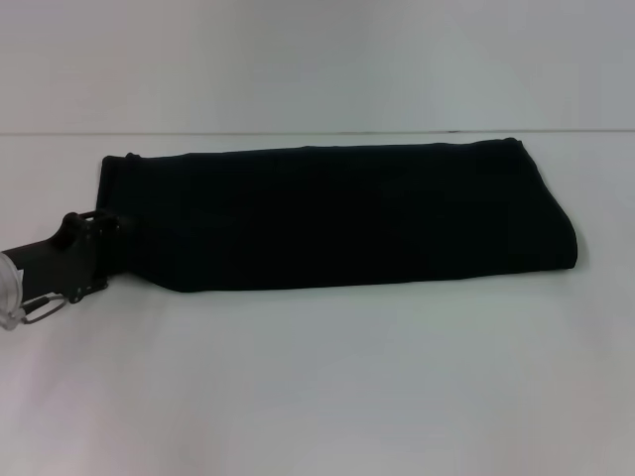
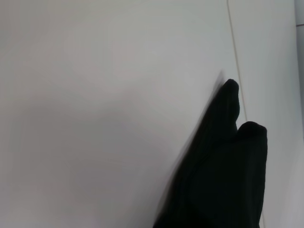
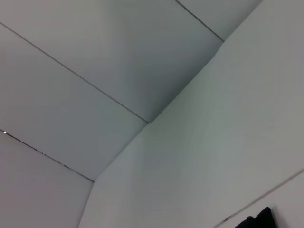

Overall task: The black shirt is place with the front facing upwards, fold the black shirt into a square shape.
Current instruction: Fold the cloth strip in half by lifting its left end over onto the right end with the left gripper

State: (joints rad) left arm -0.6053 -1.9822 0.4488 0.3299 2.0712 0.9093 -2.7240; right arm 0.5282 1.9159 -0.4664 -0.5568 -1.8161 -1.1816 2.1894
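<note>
The black shirt [image 1: 337, 213] lies folded into a long band across the white table [image 1: 317, 387], plain side up, with no lettering showing. My left gripper [image 1: 102, 250] reaches in from the left edge and is part open at the shirt's near-left corner. In the left wrist view the black cloth [image 2: 223, 175] rises close to the camera in two bunched lobes above the table. My right gripper is out of view. Its wrist view shows only pale panels and a small dark shape [image 3: 259, 219] at the bottom edge that I cannot identify.
The table's far edge [image 1: 317, 133] runs across the back, with a pale wall behind it. Bare white tabletop stretches in front of the shirt and to its right.
</note>
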